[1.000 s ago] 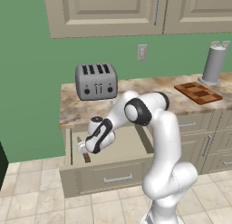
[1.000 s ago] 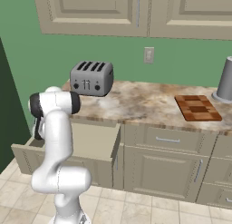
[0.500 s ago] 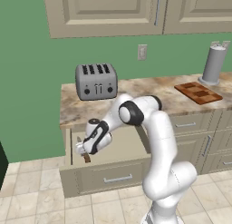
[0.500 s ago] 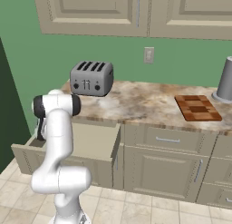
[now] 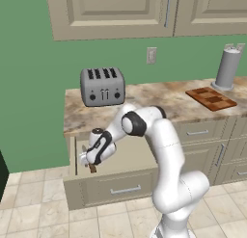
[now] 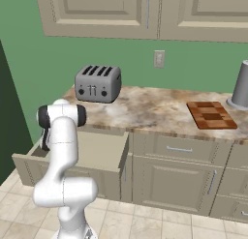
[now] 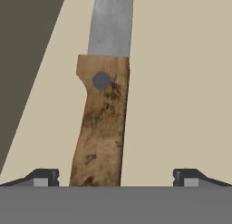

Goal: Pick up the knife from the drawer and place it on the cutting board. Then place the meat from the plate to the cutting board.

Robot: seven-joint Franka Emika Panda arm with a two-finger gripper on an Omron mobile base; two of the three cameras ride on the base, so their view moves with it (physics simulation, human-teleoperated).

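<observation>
My two-finger gripper [image 7: 116,177] is lowered into the wide, shallow beige drawer [image 5: 112,161], which stands pulled out from under the mottled brown stone counter [image 5: 159,100]. My fingers [image 7: 43,177] are spread wide apart and hold nothing. In the hand view the slim kitchen knife with the brown wooden handle and narrow grey metal blade [image 7: 105,105] lies flat on the pale drawer floor, its handle running between my two dark tips, nearer the left tip than the right, with the blade pointing away from me. Neither tip touches the handle. A darker band, a side wall of the drawer, crosses the upper left corner of that view. From the left base view my hand [image 5: 94,150] sits over the left part of the open drawer, and the brown butt of the knife shows just below it. The flat rectangular cutting board of light and dark reddish-brown checkered blocks [image 6: 211,115] lies on the counter well apart from the drawer, to the right, near a tall grey cylindrical canister [image 5: 226,68]. A silver four-slot toaster [image 6: 98,83] stands on the counter above the drawer.
</observation>
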